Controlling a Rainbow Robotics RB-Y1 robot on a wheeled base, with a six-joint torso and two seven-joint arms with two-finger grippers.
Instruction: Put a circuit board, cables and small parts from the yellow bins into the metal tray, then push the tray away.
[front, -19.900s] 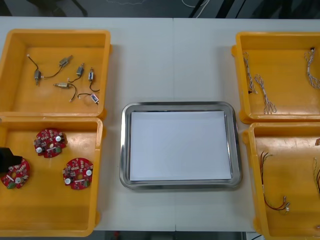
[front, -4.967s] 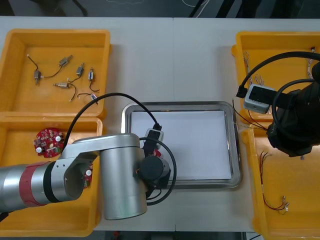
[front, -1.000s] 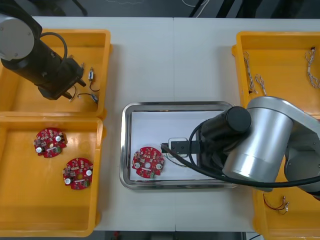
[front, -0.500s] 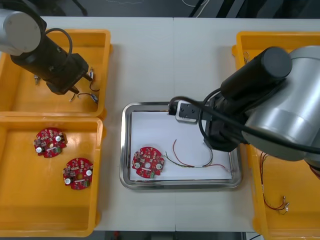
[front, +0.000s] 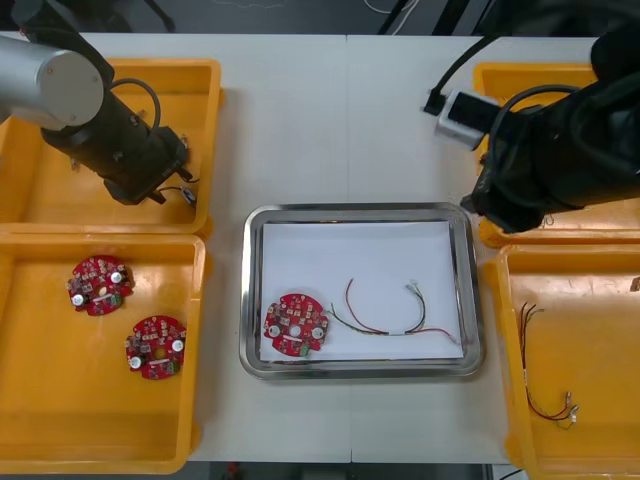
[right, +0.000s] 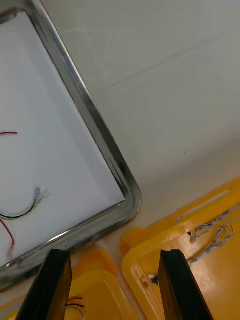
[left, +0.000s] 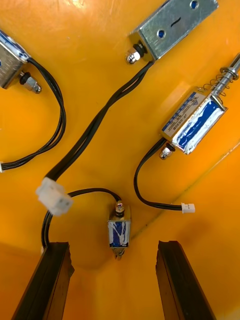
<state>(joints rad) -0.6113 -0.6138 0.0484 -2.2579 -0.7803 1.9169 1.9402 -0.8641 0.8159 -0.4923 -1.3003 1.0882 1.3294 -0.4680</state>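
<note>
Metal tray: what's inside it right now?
Inside the metal tray lie one round red circuit board and, beside it, a red and yellow cable, on a white lining. What is under the lining is covered.

1 board (front: 296, 324) + cable (front: 392, 327) in tray (front: 360, 212) – tray btwn bins (front: 110, 67).

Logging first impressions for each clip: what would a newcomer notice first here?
The metal tray in the middle holds a red circuit board and, beside it, a red and yellow cable. The left gripper hangs open over a small metal part in the far left yellow bin; the right gripper is open near the tray's far right corner.
</note>
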